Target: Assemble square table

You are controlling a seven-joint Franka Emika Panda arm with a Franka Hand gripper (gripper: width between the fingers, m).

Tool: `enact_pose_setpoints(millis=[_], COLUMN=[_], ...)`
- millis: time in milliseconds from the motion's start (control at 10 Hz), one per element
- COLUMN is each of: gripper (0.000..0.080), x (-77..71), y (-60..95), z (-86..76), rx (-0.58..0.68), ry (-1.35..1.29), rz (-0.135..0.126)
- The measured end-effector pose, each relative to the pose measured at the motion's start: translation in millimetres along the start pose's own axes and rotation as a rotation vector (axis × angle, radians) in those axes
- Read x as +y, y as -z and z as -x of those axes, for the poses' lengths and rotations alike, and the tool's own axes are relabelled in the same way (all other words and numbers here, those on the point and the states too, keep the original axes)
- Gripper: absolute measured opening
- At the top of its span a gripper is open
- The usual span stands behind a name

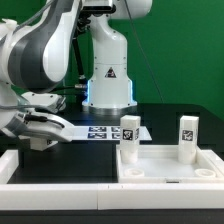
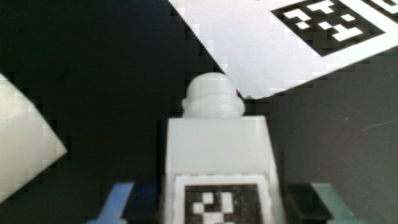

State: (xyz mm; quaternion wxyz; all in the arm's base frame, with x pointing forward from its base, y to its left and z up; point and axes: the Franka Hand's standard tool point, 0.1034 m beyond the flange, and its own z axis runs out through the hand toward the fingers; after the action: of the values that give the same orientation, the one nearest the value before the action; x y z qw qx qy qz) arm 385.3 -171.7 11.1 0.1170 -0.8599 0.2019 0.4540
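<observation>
The gripper point(image 2: 222, 206) was closed part of the way on 1 leg point(image 2: 221, 150). Its 2 fingers point(image 2: 125, 205) stood at the 2 opposite sides of this leg, so near that they seemed to press it. In the wrist view the leg showed a square tag on the face toward the camera. Its narrow rounded end pointed to a corner of the marker board point(image 2: 249, 45), near this corner but not touching it. Under the leg was the black table point(image 2: 89, 40); whether the leg rested on it or was lifted, I could not tell. In the exterior view the arm point(image 1: 40, 50) stood at 9 o'clock with its hand low over the table, and the held leg was partly hidden there. The marker board lay at the centre, before the base point(image 1: 108, 85). The top point(image 1: 160, 162) lay flat at 4 o'clock with its rim upward. A 2nd leg point(image 1: 128, 130) stood upright on it at the far corner nearest the marker board, and a 3rd leg point(image 1: 187, 131) stood at the other far corner, at 3 o'clock. The rail point(image 1: 60, 172) ran along the near edge, from 8 o'clock toward 6 o'clock.
</observation>
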Motion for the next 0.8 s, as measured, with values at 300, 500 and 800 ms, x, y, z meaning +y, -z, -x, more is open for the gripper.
enact_pose_setpoints(millis=[300, 500, 800], gripper=[0.0284, 0.0285, 0.0285], x=[-43.5, -49.7, -92.2], y=[69.4, 83.2, 107.4], z=[42.8, 42.8, 38.5], rx=[0.110, 0.176, 0.500], ry=[0.138, 0.135, 0.216], rz=[0.114, 0.111, 0.171])
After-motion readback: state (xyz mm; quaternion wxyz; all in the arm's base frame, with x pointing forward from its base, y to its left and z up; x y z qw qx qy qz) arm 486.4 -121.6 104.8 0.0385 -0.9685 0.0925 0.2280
